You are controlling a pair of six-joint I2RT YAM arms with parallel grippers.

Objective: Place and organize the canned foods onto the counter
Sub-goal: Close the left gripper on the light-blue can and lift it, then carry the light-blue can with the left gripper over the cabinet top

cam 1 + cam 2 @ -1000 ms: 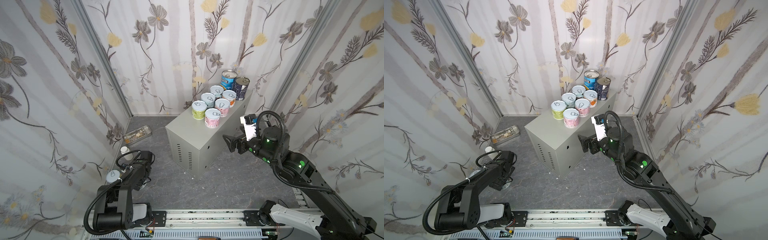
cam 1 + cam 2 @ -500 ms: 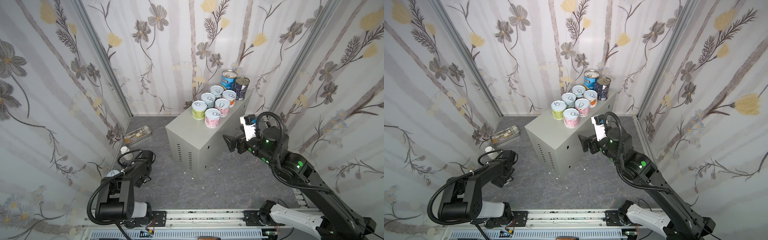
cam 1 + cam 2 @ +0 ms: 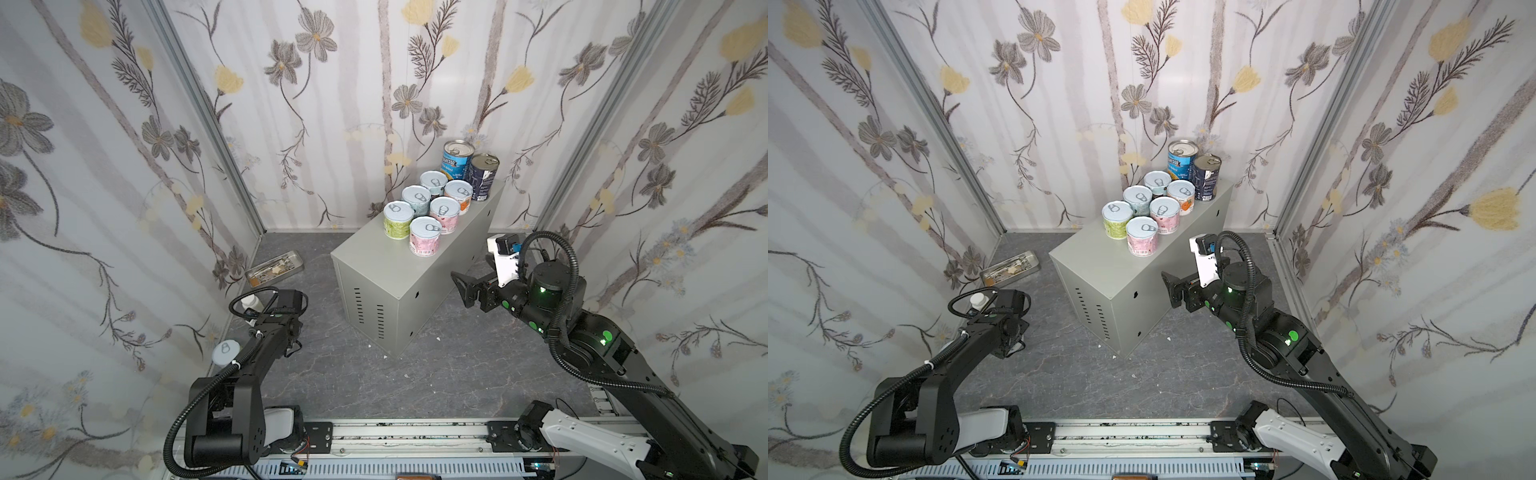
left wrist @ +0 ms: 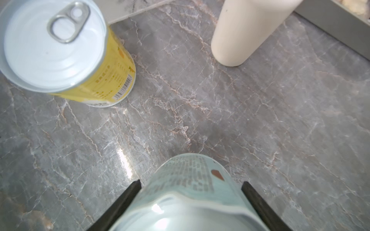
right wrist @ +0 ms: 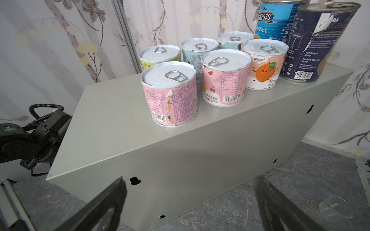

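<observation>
My left gripper [image 4: 191, 183] is shut on a pale teal can [image 4: 190, 176] low over the marbled floor; in both top views the wrist [image 3: 286, 309] hides this grip. A yellow can [image 4: 60, 50] with a pull-tab lid stands on the floor nearby, and its lid [image 3: 225, 351] shows beside the left arm. The counter [image 3: 415, 286] carries several short pastel cans [image 3: 426, 235], a blue Progresso tin [image 3: 456, 160] and a navy tin [image 3: 482, 176] in two rows. My right gripper [image 5: 190, 180] hangs open and empty beside the counter's long side [image 3: 1173, 286].
A white bottle [image 4: 246, 30] stands close to the held can, by the left wall [image 3: 249, 301]. A shallow metal tray [image 3: 274, 268] lies in the back left corner. A small clear glass [image 5: 336, 208] sits on the floor beside the counter's right side.
The left jaws have closed from wide open onto the teal can, and the left arm's elbow has dropped lower. The right arm has hardly moved.
</observation>
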